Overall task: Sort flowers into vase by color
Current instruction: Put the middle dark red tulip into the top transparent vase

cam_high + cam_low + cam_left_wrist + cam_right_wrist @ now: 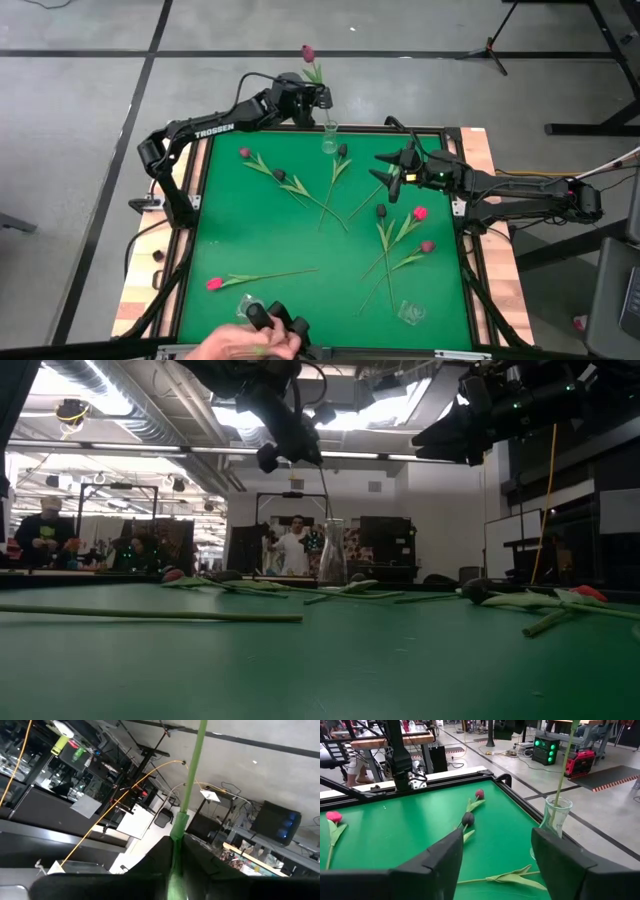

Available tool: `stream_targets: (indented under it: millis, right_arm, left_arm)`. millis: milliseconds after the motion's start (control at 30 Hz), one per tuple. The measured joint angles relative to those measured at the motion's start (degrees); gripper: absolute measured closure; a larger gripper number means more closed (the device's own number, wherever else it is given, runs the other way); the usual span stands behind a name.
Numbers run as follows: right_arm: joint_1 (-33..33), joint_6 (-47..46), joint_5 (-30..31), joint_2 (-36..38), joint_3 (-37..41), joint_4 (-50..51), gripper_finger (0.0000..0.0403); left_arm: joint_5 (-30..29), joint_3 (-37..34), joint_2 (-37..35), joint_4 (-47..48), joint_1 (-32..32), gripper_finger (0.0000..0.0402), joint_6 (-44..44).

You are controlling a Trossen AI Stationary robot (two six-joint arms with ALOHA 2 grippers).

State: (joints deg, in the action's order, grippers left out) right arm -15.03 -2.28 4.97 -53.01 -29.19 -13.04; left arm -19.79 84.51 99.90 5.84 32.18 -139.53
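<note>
The left gripper (pixel 322 99) grips a mauve tulip (pixel 309 52) by its stem, the stem's end down inside the glass vase (pixel 329 140). The right gripper (pixel 386 171) hangs above the green surface (pixel 270 240) with its jaws wide open and empty.

Four cameras on one green table (pixel 300 300).
Overhead looking straight down; low level across table surface toward room; wrist cameras close behind fingers, only the right one catching glass vase (pixel 555 822) at far edge.

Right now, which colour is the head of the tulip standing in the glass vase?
Mauve-purple head, seen best in the high view.
</note>
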Motion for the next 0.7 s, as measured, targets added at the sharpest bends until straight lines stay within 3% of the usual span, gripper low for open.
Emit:
stream_targets:
  millis: [200,400,700]
  right_arm:
    - [0.0,0.0,0.0,0.0,0.0,-0.02,0.0116]
    - [0.02,0.02,0.0,0.0,0.0,-0.02,0.01]
    - [0.0,0.04,0.09,0.0,0.0,-0.04,0.01]
  left_arm:
    - [0.1,0.0,0.0,0.83,0.0,0.0299,0.14]
    - [1.29,0.0,0.0,0.81,-0.11,0.0252,1.17]
    - [0.67,0.0,0.0,0.85,-0.69,0.0231,4.2]
